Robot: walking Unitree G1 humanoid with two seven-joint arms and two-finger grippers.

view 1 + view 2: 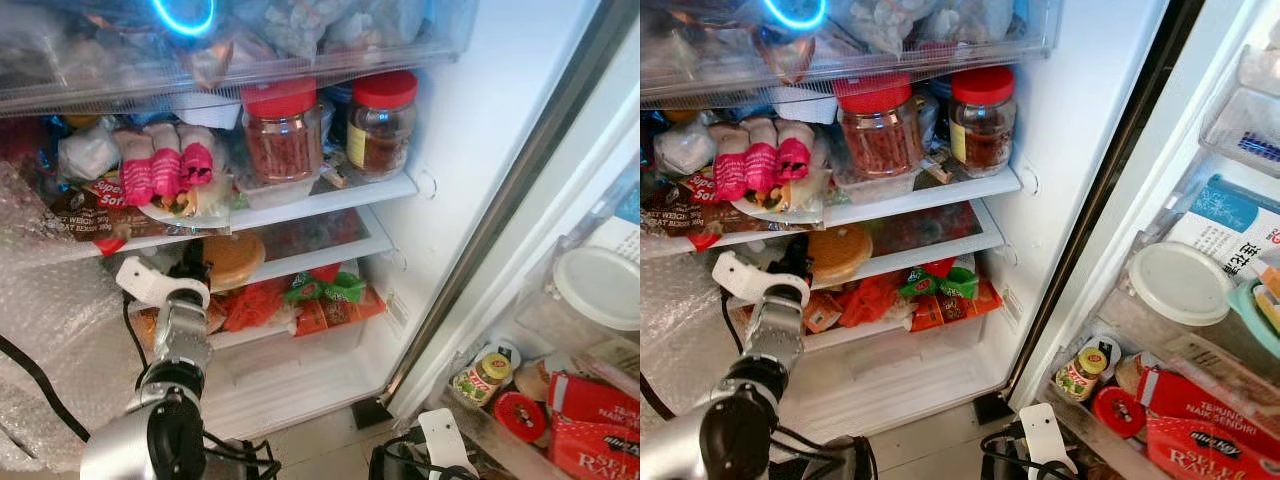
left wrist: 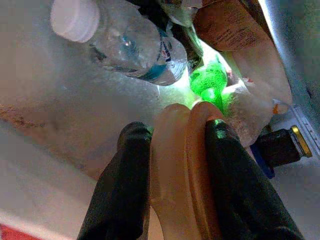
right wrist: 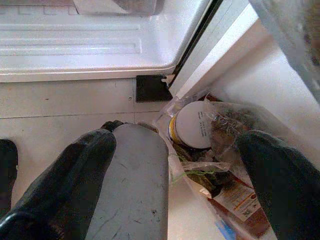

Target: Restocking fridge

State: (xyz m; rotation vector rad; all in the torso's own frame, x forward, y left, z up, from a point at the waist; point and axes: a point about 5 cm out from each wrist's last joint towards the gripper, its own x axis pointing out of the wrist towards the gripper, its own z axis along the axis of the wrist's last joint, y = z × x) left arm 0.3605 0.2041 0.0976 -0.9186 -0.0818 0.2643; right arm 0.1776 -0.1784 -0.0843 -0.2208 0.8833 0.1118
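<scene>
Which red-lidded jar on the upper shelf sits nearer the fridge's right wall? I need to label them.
The smaller jar with dark contents and a yellow label; the wider jar of reddish sticks stands to its left.

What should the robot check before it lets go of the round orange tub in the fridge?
1. Grip: left gripper has both black fingers pressed on the orange tub: ok.
2. Tub over the middle shelf: it looks partly on the shelf edge, full support cannot tell.
3. Space behind: a water bottle and green packet lie deeper in; enough room cannot tell.
4. Shelf above: the two red-lidded jars stand upright, apart from the arm: ok.
5. Right gripper hangs open near the floor by the door rack, holding nothing: ok.
</scene>
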